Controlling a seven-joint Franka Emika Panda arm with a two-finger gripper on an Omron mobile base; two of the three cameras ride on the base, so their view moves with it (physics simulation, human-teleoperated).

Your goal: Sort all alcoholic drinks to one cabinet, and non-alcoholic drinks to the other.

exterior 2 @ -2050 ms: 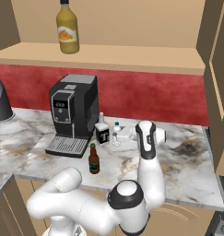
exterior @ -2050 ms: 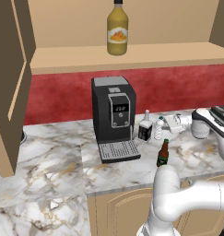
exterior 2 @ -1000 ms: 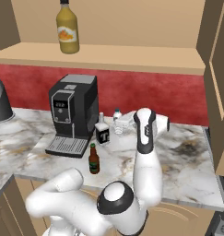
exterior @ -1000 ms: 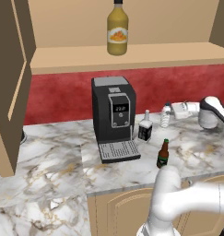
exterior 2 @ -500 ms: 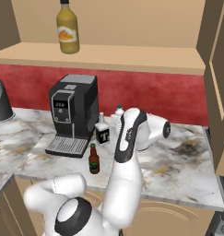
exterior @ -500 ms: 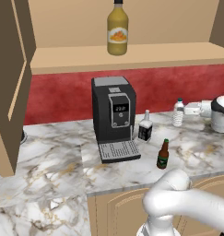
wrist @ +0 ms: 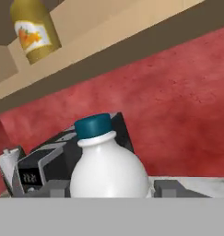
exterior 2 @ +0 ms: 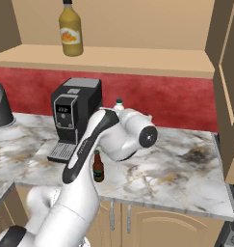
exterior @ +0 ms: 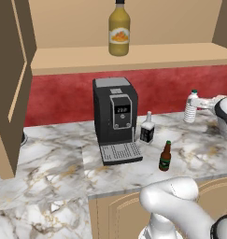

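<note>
Going left to right across the left base view: the wide cabinet (exterior: 133, 56) runs along the top with its long tan shelf, and the juice bottle (exterior: 119, 29) already stands upright on it. Its white label carries a small picture of fruit, but I can read no words on it. Under the shelf sits the black coffee machine (exterior: 115, 116) on the marble counter (exterior: 49, 172); its small front panel has marks too fine to read. Just right of the machine stands the squarish bottle (exterior: 147, 128), its black label lettered in white that I cannot make out. In front of that, nearer the counter's edge, stands the beer bottle (exterior: 165, 157), green label, nothing legible.

Furthest right is the water bottle (exterior: 191, 106), and that is the 1 I have. It is upright, cap up, lifted clear of the counter, its cap below the top of the machine. My gripper (exterior: 202, 103) reaches it from its right side, and in my hand view the bottle (wrist: 106, 170) sits dead centre between my fingertips, dark cap topmost. My jaws are about half open and pressed against its body, so I judge it held. It shows no label.

What matters next: the shelf lies above and to the left of the bottle, and the bottle's long axis is vertical, so I judge it needs lifting over the shelf edge and setting down beside the juice.
</note>
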